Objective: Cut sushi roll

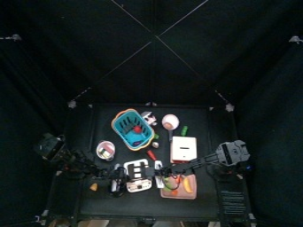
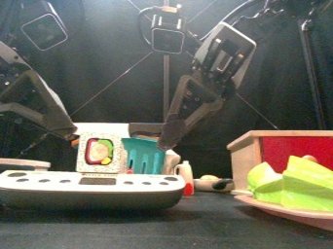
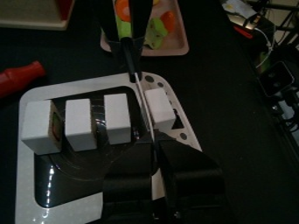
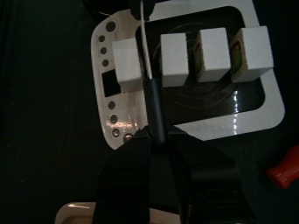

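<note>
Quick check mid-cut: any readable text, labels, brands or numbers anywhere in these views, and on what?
None can be read.
White board: plain, only a row of small round marks along one edge, no print.
Sushi pieces: no markings.
White box on the table: any print is too small to tell.
</note>
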### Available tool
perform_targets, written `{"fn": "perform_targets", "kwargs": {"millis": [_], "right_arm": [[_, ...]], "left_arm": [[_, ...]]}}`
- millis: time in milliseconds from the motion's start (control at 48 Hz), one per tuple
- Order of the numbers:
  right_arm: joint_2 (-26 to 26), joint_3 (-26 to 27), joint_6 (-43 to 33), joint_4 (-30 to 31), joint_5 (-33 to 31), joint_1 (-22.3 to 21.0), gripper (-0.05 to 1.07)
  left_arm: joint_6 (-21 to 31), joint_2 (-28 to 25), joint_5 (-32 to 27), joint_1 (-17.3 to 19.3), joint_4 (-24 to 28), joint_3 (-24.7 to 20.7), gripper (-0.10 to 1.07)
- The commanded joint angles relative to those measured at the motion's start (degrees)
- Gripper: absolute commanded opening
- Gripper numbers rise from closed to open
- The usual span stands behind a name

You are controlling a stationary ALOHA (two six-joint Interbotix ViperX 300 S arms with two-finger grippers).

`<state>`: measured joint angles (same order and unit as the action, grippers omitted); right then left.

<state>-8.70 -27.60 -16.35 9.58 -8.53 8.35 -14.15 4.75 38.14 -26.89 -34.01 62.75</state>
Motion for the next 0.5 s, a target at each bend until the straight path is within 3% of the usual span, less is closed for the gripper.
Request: {"fn": "perform_targets", "kwargs": {"millis": [0, 208, 479], "right_arm": [[3.1, 1.9, -0.1, 0.2, 0.5, -1.8, 0.42], [3.2, 2.1, -0.1, 0.2, 0.5, -1.9, 0.42], [3.9, 1.9, -0.1, 0.2, 0.0, -1.8, 0.42]], "left_arm": [[-0.2, 1.9, 0.8, 1.2, 1.3, -1.1, 0.38], [0.0, 2.5, 0.8, 1.9, 1.4, -0.6, 0.46], [0.2, 2.6, 0.9, 2.0, 1.2, -0.6, 0.70]]}}
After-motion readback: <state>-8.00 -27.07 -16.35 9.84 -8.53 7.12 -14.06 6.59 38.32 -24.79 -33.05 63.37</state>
